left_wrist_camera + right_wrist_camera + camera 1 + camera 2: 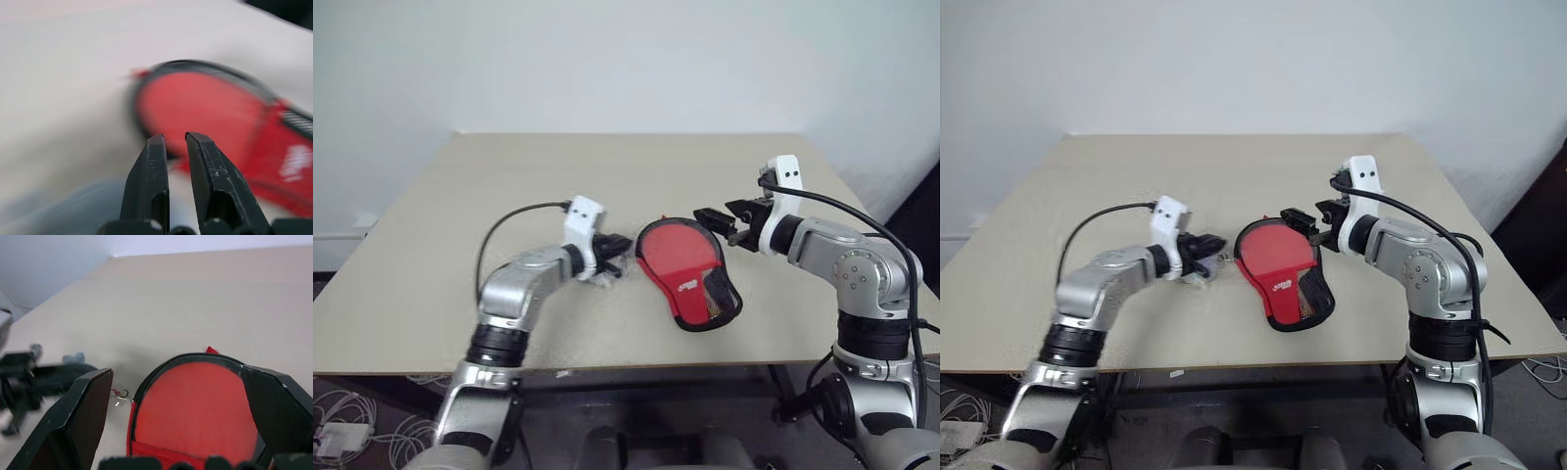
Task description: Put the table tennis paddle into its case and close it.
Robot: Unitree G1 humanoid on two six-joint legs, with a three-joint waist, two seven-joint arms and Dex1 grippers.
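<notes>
The case (pixel 690 269) lies flat in the middle of the table, red side up with its white logo and mesh patch, black trim around it. Its small zipper pull (pixel 120 395) lies free on the table by the round end. The table tennis paddle is hidden. My left gripper (pixel 623 244) hovers just left of the case's round end (pixel 205 112). Its fingers (pixel 151 166) are nearly together with nothing between them. My right gripper (pixel 717 220) stands wide open at the far right of that round end, its fingers (pixel 93 401) in the air without touching it.
A pale bluish-white wad (pixel 599 279) lies on the beige table (pixel 509 196) under my left wrist. The table's front edge runs close below the case. A white wall stands behind the table. Cables lie on the floor at the lower left (pixel 342 421).
</notes>
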